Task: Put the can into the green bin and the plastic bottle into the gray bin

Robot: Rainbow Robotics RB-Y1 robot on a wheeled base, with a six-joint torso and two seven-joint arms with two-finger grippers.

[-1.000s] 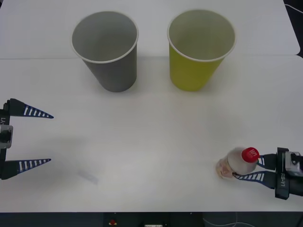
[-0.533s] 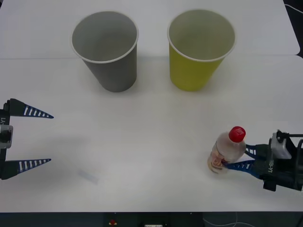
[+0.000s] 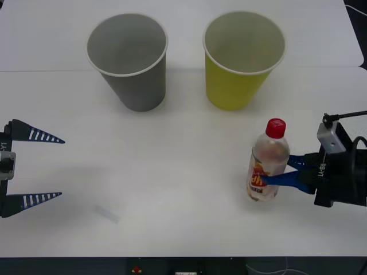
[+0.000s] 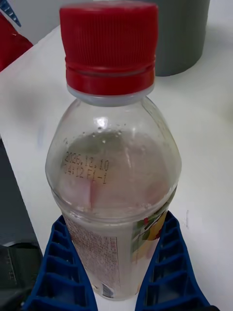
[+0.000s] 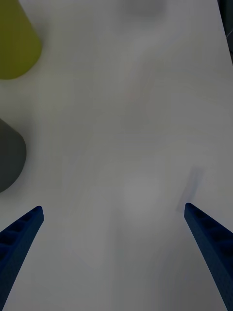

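Observation:
The clear plastic bottle (image 3: 268,163) with a red cap stands upright at the table's right side, in front of the green bin (image 3: 241,60). My right gripper (image 3: 285,175) is shut on its labelled lower body from the right. Up close, the blue fingers (image 4: 58,272) press both sides of the bottle (image 4: 114,160). Whether its base touches the table I cannot tell. The gray bin (image 3: 129,60) stands at the back, to the left of the green one. At the table's left edge my left gripper (image 3: 49,167) hangs open and holds nothing. The can is out of view.
The white table (image 3: 172,172) lies bare between the bottle and the left gripper. A seam in the tabletop runs behind the two bins. The left wrist view shows the sides of the green bin (image 5: 14,43) and the gray bin (image 5: 9,155) beyond the open fingers (image 5: 208,233).
The right gripper has risen and moved toward the bins with the bottle; the bottle now shows upright and further from the front edge. The left arm has not moved.

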